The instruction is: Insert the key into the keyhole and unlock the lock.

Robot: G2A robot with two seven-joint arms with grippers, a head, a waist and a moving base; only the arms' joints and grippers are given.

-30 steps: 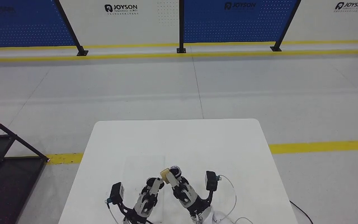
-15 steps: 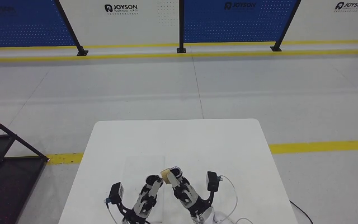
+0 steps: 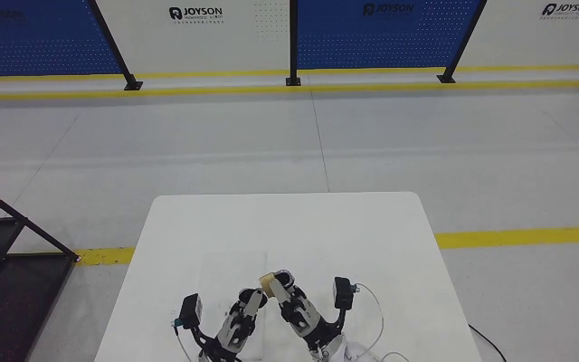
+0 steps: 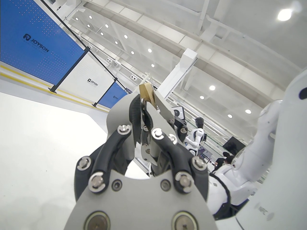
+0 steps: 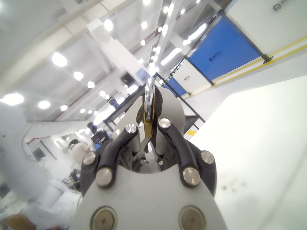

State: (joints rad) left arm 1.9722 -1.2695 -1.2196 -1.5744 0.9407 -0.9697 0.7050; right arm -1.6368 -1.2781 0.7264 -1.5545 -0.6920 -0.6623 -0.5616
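Observation:
Low over the near middle of the white table (image 3: 289, 226), my two grippers meet tip to tip. The brass padlock (image 3: 267, 279) sits between them. In the left wrist view the left gripper (image 4: 146, 102) is shut, with the brass padlock (image 4: 146, 93) sticking out at its fingertips. My left gripper (image 3: 257, 292) stands left of the lock, my right gripper (image 3: 280, 288) right of it. My right gripper (image 5: 151, 101) is shut on a silver and brass piece seen edge-on, the padlock (image 5: 149, 96). The keyhole is hidden.
The tabletop beyond the grippers is bare white out to its far edge. A white cable (image 3: 373, 317) loops beside the right arm. A black frame (image 3: 32, 237) stands on the floor off the table's left side. Blue and white barriers (image 3: 380, 32) line the far floor.
Both grippers stay closed and pressed together around the lock. They only wobble slightly over the same spot of the table.

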